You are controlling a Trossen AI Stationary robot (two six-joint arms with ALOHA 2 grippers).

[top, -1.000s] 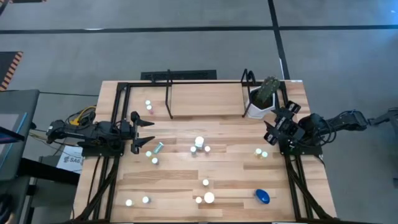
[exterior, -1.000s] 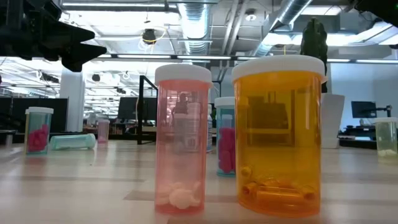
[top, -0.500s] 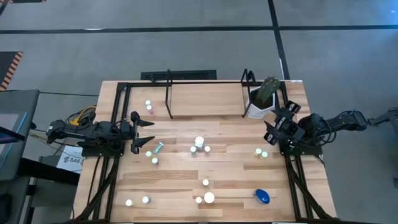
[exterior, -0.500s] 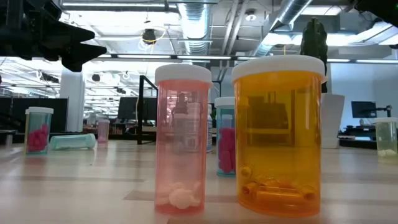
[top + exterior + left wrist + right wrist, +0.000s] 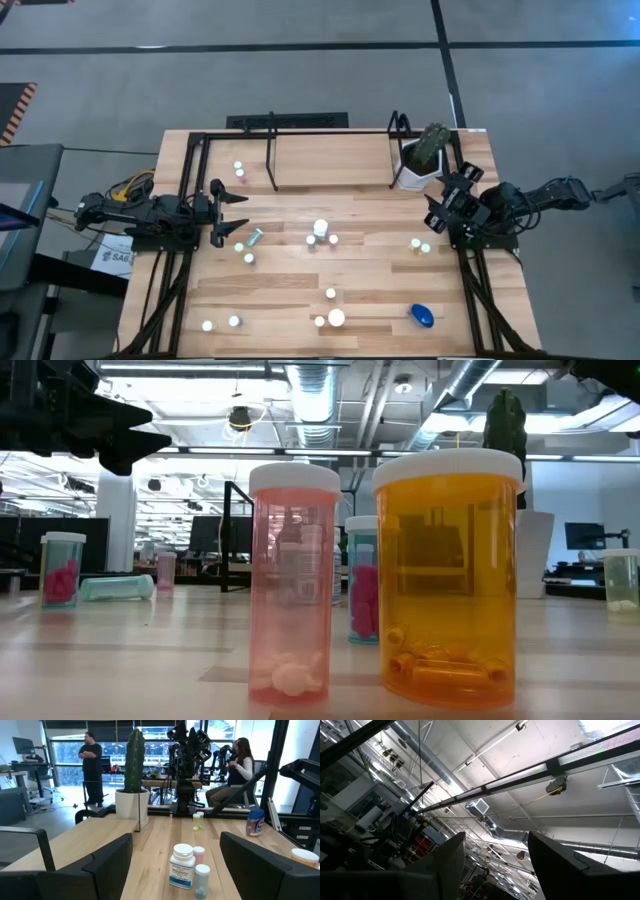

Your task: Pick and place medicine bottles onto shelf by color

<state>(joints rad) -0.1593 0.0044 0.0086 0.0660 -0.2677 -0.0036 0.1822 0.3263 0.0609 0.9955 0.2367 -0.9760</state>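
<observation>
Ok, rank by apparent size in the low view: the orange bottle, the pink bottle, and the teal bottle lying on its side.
1. Orange translucent white-capped bottle, largest.
2. Pink translucent white-capped bottle.
3. Teal bottle lying on its side, smallest.
The first two stand nearest the camera, so true sizes remain unsure.

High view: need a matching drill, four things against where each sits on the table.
1. blue bottle
2. white pot
3. teal bottle lying on its side
4. shelf

a. back right corner
b. across the back of the table
c. right side, by the edge farthest from the shelf
d. just ahead of the left gripper

Pairs: 1-c, 2-a, 3-d, 4-b
</observation>
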